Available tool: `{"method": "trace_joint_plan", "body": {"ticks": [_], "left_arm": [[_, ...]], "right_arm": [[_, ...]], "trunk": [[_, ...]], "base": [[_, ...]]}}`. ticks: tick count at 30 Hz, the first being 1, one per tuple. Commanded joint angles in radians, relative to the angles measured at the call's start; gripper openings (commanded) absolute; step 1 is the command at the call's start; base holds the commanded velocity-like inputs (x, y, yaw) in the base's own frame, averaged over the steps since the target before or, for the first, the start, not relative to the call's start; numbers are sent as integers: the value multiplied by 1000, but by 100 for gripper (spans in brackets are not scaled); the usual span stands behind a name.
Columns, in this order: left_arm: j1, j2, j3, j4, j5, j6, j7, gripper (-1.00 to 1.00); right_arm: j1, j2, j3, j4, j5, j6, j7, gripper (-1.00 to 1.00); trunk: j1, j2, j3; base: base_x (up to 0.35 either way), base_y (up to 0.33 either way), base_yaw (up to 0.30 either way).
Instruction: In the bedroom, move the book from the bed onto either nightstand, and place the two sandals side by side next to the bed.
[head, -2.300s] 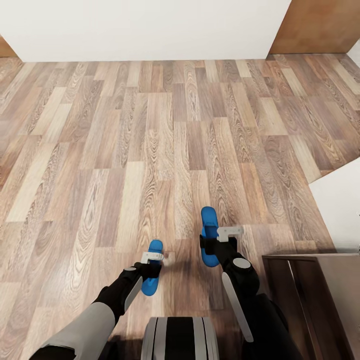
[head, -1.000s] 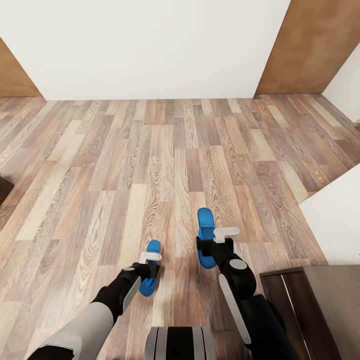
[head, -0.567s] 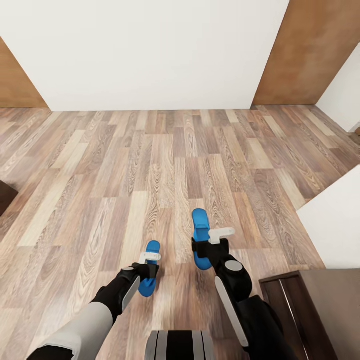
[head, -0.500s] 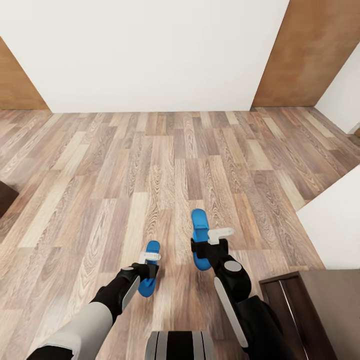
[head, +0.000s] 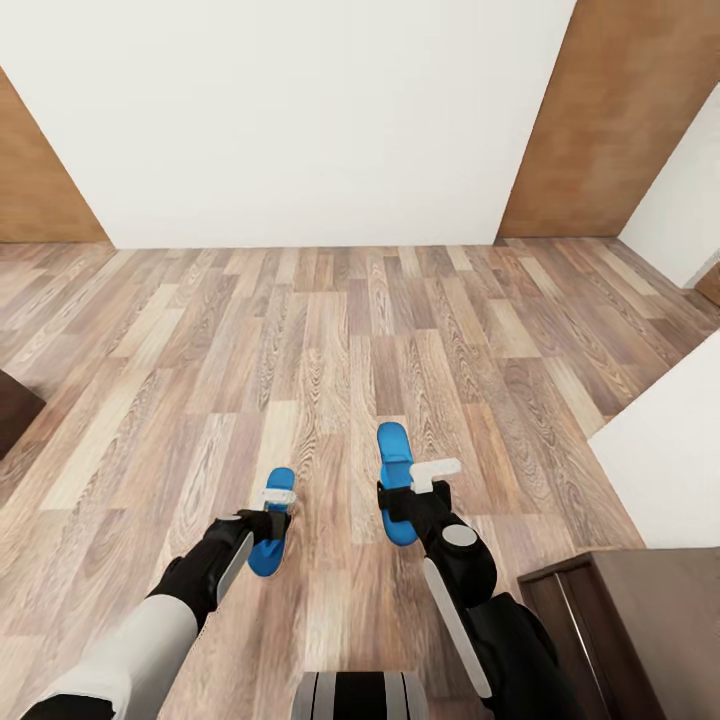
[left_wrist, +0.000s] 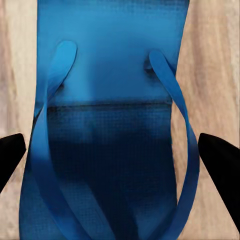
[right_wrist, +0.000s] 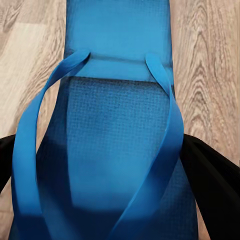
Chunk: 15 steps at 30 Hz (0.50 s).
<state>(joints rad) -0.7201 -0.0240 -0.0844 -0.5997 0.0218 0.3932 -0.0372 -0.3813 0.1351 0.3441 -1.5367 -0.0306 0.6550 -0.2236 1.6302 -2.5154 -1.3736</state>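
Note:
I hold two bright blue sandals above the wood-plank floor. In the head view my left gripper (head: 268, 520) is shut on the smaller-looking sandal (head: 268, 548), low and left of centre. To its right, my right gripper (head: 398, 497) is shut on the other sandal (head: 393, 452), which points away from me. The left wrist view looks down on the first sandal (left_wrist: 110, 75) and its blue straps, with black fingertips (left_wrist: 220, 160) at both sides. In the right wrist view the second sandal (right_wrist: 120, 150) sits between black fingers (right_wrist: 212, 180). The book is out of view.
A dark brown wooden cabinet (head: 630, 620) stands at the lower right. A pale flat surface (head: 670, 460) lies just beyond it. A dark corner (head: 15, 405) shows at the left edge. White wall (head: 300, 120) and brown panels (head: 590, 120) close off the far side.
The whole view has shifted, showing more wall, so the camera has moved. My left arm has swung left with its sandal, widening the gap between the sandals. Both grips are unchanged.

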Motion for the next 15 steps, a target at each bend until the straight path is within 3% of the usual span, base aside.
{"method": "trace_joint_plan", "body": {"ticks": [1, 6, 15], "left_arm": [[0, 7, -1, -4, 5, 10, -2, -100], [-1, 48, 0, -14, 5, 24, -1, -100], [-1, 86, 1, -83, 5, 82, -2, -100]], "right_arm": [[-1, 0, 1, 0, -4, 5, -7, -100], [-1, 0, 1, 14, -2, 1, -12, -100], [-1, 0, 1, 18, -2, -3, -12, -100]], "trunk": [[-1, 0, 3], [-3, 1, 23], [-7, 3, 57]], "base": [[0, 0, 0], [0, 0, 0], [0, 0, 0]]}}
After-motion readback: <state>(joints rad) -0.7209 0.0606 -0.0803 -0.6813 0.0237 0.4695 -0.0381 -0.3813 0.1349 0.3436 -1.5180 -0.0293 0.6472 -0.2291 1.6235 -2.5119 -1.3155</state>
